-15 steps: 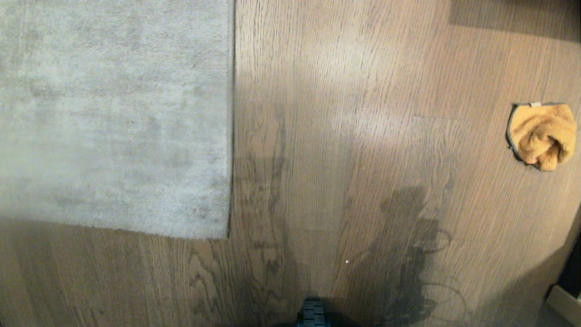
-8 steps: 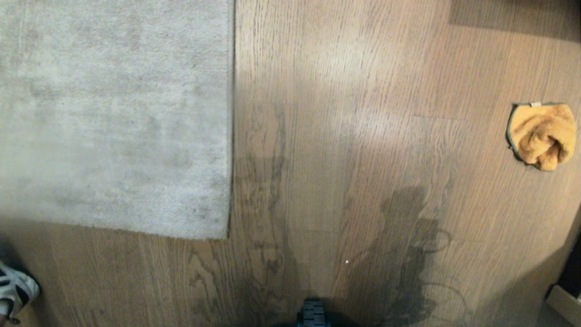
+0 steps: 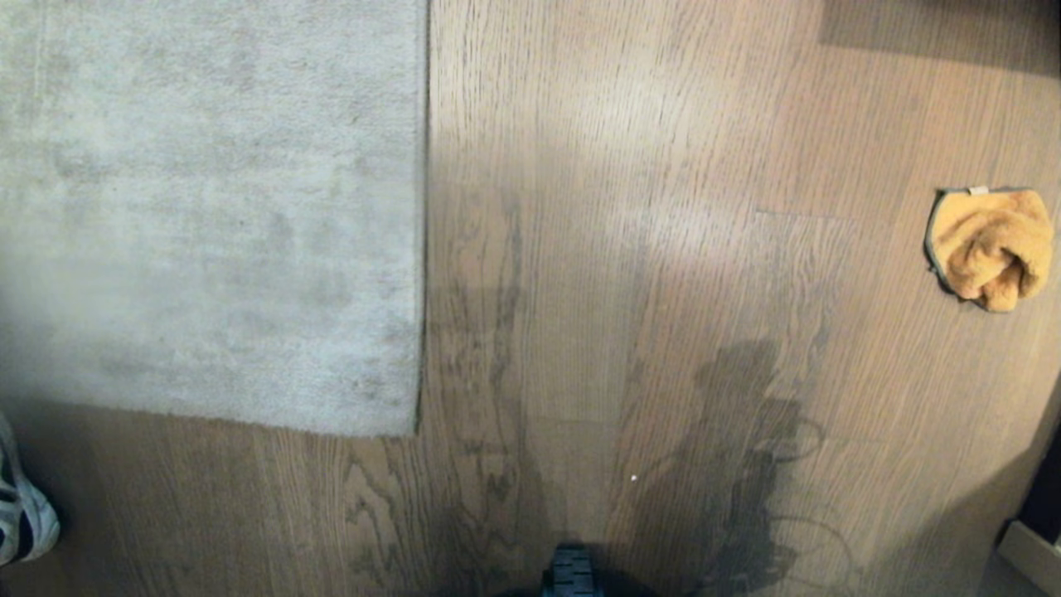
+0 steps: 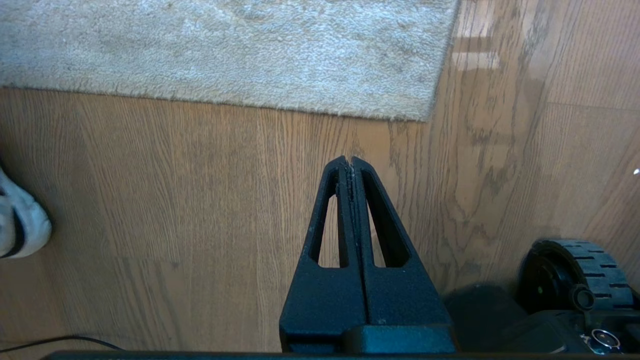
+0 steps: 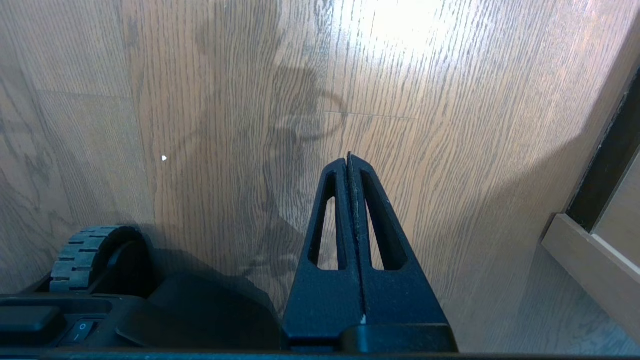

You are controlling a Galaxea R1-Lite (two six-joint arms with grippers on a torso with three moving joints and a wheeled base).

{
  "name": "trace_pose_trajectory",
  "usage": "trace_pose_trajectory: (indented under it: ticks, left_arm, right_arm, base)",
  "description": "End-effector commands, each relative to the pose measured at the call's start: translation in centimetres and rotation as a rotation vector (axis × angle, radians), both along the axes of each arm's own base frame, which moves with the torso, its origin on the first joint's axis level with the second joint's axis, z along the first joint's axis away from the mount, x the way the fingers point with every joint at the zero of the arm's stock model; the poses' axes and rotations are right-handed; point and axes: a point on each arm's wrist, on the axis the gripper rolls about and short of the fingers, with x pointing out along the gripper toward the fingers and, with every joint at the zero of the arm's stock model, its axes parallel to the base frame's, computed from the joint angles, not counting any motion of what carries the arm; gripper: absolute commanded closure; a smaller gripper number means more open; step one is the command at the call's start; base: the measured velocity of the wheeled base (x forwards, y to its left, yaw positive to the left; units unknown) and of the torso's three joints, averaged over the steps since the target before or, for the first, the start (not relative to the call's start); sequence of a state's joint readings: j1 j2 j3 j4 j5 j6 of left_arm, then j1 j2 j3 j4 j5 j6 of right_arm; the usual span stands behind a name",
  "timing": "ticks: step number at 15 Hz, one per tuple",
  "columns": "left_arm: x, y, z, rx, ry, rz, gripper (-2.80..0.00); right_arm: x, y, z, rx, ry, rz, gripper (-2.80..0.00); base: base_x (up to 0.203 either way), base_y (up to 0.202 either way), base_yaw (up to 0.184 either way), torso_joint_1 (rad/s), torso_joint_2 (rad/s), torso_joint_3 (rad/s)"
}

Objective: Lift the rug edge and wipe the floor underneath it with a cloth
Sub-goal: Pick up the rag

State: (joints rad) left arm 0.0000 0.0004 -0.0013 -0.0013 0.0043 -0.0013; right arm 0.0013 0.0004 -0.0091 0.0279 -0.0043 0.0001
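The pale grey rug (image 3: 207, 207) lies flat on the wood floor (image 3: 630, 249), its rug edge (image 3: 421, 249) running straight down to a square corner (image 3: 414, 429). That corner also shows in the left wrist view (image 4: 425, 116). The orange-yellow cloth (image 3: 990, 247) sits bunched on the floor at the far right, away from the rug. Neither arm appears in the head view. My left gripper (image 4: 348, 160) hangs shut and empty above bare floor just short of the rug. Over bare planks, the right gripper (image 5: 348, 157) is shut too, holding nothing.
A person's white shoe (image 3: 21, 514) stands at the left edge near the rug's front border, also seen as a shoe (image 4: 20, 225) in the left wrist view. My base wheel (image 3: 572, 572) is at the bottom centre. Pale furniture (image 3: 1032, 551) fills the lower right corner.
A person's shoe came into view at the lower left and has shifted a little further up along the left edge. The rug, the cloth and my grippers have not moved.
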Motion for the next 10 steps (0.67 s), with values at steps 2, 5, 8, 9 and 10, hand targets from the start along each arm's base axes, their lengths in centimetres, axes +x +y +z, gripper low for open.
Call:
trace_pose_trajectory:
  ticks: [2,5,8,9,10]
  left_arm:
    - [-0.01,0.0,0.01,0.0,-0.001,0.0,0.0]
    - [0.01,0.0,-0.03,0.0,0.001,0.0,0.0]
    - [0.0,0.0,-0.02,0.0,0.0,0.0,0.0]
    - [-0.01,0.0,0.01,0.0,-0.001,0.0,0.0]
    - [0.01,0.0,-0.03,0.0,0.001,0.0,0.0]
  right_arm:
    - [0.0,0.0,0.0,0.0,-0.001,0.0,0.0]
    - [0.0,0.0,-0.01,-0.003,0.001,0.0,0.0]
    - [0.0,0.0,0.0,-0.003,-0.001,0.0,0.0]
    - [0.0,0.0,-0.01,-0.003,0.001,0.0,0.0]
    - [0.0,0.0,-0.01,-0.005,0.001,0.0,0.0]
  base:
    - [0.0,0.0,0.0,0.0,0.0,0.0]
    - [0.0,0.0,0.0,0.0,0.0,0.0]
    - [0.0,0.0,0.0,0.0,0.0,0.0]
    - [0.0,0.0,0.0,0.0,0.0,0.0]
    - [0.0,0.0,0.0,0.0,0.0,0.0]
